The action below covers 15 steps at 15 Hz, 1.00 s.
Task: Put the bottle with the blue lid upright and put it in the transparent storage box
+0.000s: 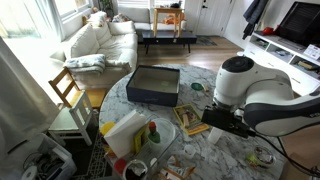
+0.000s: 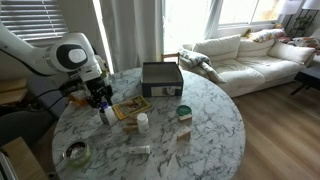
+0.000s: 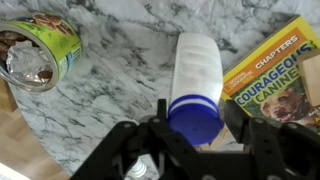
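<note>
fingers (image 3: 194, 110): one on each side of the blue lid, can't tell if I squeeze yet | bottle with the blue lid (image 3: 196, 65): lid between my fingers, white body pointing away | risk: round lid slips out, bottle rolls off across the worktop (image 3: 120, 60)

**Round marble table with scattered items**

The marble table (image 2: 210, 135) carries 1 dark box (image 2: 161, 78) at its far side and a book (image 2: 130, 108) nearer. The bottle with the blue lid (image 3: 196, 70) stands on the marble between an open tin (image 3: 38, 50) and the book. 1 small white bottle (image 2: 142, 122) stands near the middle.
</note>
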Each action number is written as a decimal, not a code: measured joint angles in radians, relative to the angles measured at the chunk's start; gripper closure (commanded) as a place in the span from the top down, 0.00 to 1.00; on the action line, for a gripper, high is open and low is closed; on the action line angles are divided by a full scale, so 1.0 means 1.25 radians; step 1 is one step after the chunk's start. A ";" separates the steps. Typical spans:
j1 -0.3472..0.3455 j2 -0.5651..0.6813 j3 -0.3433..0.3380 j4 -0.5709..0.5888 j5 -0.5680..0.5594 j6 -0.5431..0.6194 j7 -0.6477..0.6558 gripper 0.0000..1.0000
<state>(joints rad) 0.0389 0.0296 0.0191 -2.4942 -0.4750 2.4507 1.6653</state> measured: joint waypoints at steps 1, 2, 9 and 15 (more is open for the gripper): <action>0.000 0.000 0.000 -0.001 0.006 0.002 0.003 0.24; 0.000 0.000 0.000 -0.001 0.011 0.004 0.003 0.19; 0.018 -0.037 0.028 0.002 0.012 0.016 -0.046 0.19; 0.047 -0.128 0.083 0.013 0.032 0.010 -0.277 0.44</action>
<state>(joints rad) 0.0982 -0.1303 0.1228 -2.4774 -0.4351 2.4629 1.3188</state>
